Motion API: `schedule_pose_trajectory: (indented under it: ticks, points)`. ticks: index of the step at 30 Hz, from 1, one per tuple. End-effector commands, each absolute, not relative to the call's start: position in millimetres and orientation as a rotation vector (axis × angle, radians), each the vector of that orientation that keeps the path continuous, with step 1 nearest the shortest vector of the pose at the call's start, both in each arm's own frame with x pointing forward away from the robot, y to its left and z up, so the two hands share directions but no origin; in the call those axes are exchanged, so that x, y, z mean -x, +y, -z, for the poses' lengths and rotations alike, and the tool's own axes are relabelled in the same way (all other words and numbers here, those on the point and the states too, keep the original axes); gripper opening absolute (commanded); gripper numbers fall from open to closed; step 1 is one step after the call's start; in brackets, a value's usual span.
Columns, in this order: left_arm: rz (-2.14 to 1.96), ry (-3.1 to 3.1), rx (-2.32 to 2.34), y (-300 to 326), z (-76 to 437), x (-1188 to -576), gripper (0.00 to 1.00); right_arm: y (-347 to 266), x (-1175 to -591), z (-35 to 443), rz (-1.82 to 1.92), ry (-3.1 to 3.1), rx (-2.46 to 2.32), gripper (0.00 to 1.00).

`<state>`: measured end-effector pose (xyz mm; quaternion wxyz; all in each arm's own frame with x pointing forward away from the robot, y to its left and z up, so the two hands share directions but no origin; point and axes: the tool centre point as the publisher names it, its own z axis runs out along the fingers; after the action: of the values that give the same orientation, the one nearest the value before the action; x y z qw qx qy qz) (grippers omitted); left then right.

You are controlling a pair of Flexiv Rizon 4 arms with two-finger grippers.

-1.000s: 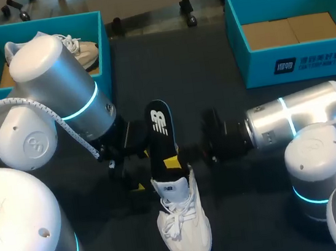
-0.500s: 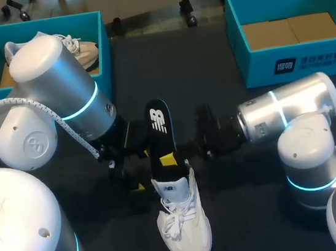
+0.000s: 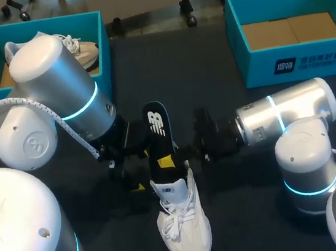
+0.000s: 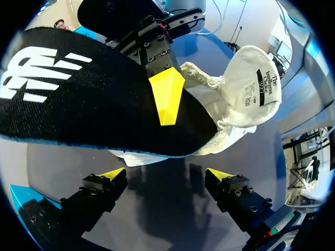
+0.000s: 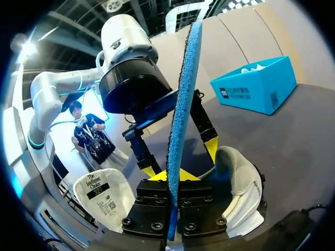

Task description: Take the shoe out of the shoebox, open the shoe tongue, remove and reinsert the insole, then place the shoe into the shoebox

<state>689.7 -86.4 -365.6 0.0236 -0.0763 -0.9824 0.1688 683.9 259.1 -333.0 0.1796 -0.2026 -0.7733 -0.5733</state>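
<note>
Right wrist view: clamps right gripper (image 5: 174, 177) across the black insole (image 3: 158, 133), upright with its lower end in the white sneaker (image 3: 182, 222) on the table (image 3: 209, 64), with left gripper (image 4: 167, 175) spread empty alongside; insole step in hand, next probably needing a straight feed toward the toe.

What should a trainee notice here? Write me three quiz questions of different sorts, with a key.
1. True or false: the left gripper is shut on the insole.
2. What grips the insole? A) the right gripper B) a person's hand C) nothing; it lies flat on the table
3. Fill in: the shoebox with a second sneaker in it stands on the robot's ____ side.
Key: 1 false; 2 A; 3 left.
</note>
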Motion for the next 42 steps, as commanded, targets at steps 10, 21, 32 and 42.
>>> schedule_pose_trajectory:
  ticks: [10, 21, 32, 42]
  points:
    - [-0.525, -3.040, 0.237, -86, 366, -689, 1.00, 255, -670, 341, 1.627, -2.188, 0.640, 0.00]
    - [-0.525, -3.040, 0.237, -86, 366, -689, 1.00, 254, -660, 338, 1.598, -2.215, 0.650, 0.00]
    - [-0.525, -3.040, 0.237, -86, 366, -689, 1.00, 250, -662, 342, 1.559, -2.191, 0.721, 0.00]
    - [-0.525, -3.040, 0.237, -86, 366, -689, 1.00, 247, -665, 347, 1.452, -2.160, 0.777, 0.00]
